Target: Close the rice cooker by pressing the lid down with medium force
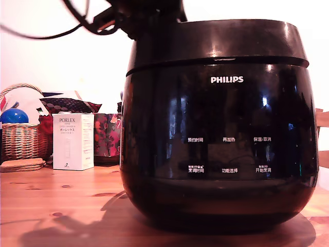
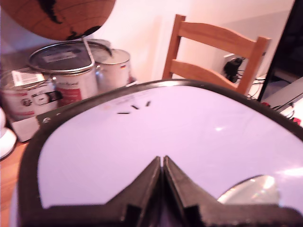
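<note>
In the exterior view the rice cooker (image 1: 218,128) fills most of the frame, standing on a wooden table (image 1: 56,206) with its front facing the camera; the white PHILIPS logo (image 1: 226,80) sits high on the glossy black body and rows of white Chinese labels lie lower down. The lid (image 1: 216,41) sits down on the body, only a thin seam showing between them, so the cooker looks shut. Dark arm parts and cables (image 1: 77,20) hang above the lid near the exterior view's left, but the gripper itself cannot be made out here. Farther back on the exterior view's left stand a white PORLEX box (image 1: 73,141), a wicker basket (image 1: 21,139) holding a blue ball (image 1: 13,116), and a floral box (image 1: 107,135) just beside the white one. In the wrist view the gripper (image 2: 162,163) points down at the lid's top, which reads as a pale, glaring surface with a dark rim (image 2: 28,156); its two black fingers (image 2: 142,189) are pressed together with only a hairline between them, clenched on nothing, and seem to lie against the lid. Beyond the rim stand metal tins (image 2: 71,71), a globe (image 2: 57,16) and a wooden chair (image 2: 213,47)
</note>
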